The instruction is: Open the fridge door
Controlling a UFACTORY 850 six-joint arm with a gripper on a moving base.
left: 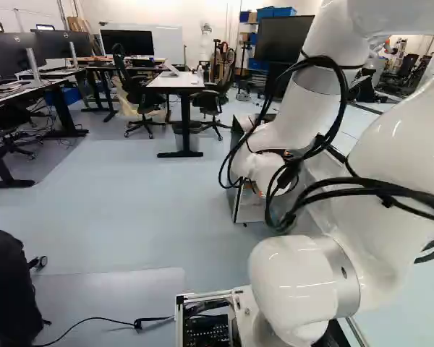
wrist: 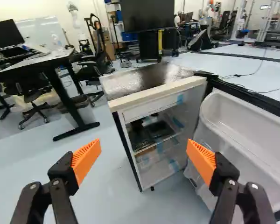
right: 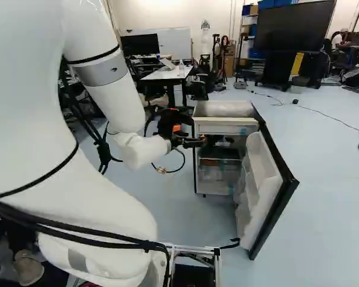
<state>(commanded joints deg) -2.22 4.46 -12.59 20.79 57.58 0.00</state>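
- Wrist view: the gripper [wrist: 143,145] has its two fingers spread wide, with nothing held between the two orange pads [wrist: 87,159].
- In that view, taking straight ahead of the gripper as twelve o'clock, the one fridge [wrist: 158,92] stands at twelve, its compartment exposed; its one door [wrist: 252,135] is swung out at two o'clock, inner side showing.
- Right base view: with twelve dead ahead of the base, the fridge stands at about one o'clock. The door reaches back from it towards the base, well away from the frame. The gripper is near the opening; whether it touches anything I can't tell.
- The opening looks all but finished. Next, I'd either nudge the door's inner side wider, if need be, or back off without snagging it.
- Left base view: the one arm [left: 315,108] hides most of the fridge, at one o'clock, and only part of the door can be made out.
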